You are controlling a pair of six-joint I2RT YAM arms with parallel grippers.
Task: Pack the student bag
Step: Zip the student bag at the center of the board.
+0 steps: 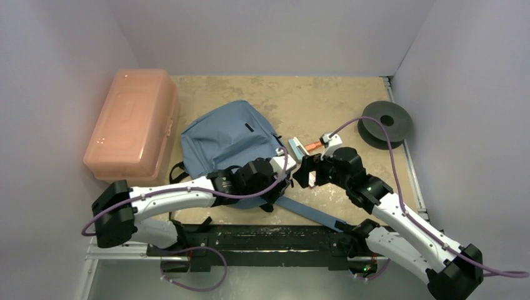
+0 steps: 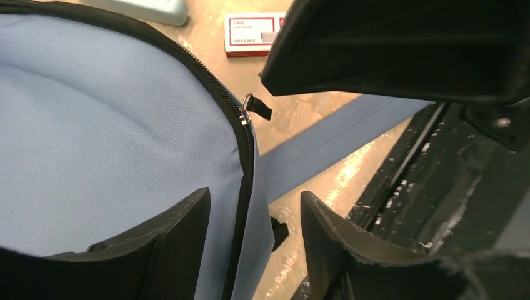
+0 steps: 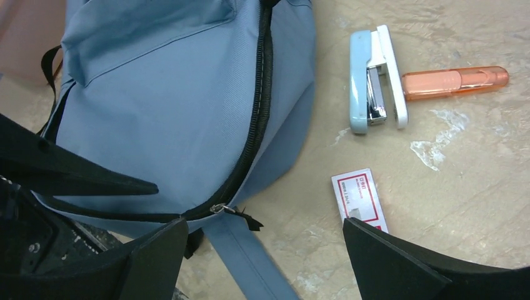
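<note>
Blue-grey and soft, the fabric backpack (image 1: pixel 225 137) lies flat mid-table, just beyond my arms' bases. My left gripper (image 2: pixel 253 200) hovers partly open astride its black zipper edge (image 2: pixel 240 156), clamping nothing. My right gripper (image 3: pixel 264 225) gapes wide and empty above the metal zipper pull (image 3: pixel 219 208), beside a small red-and-white cardboard box (image 3: pixel 359 197).
</note>
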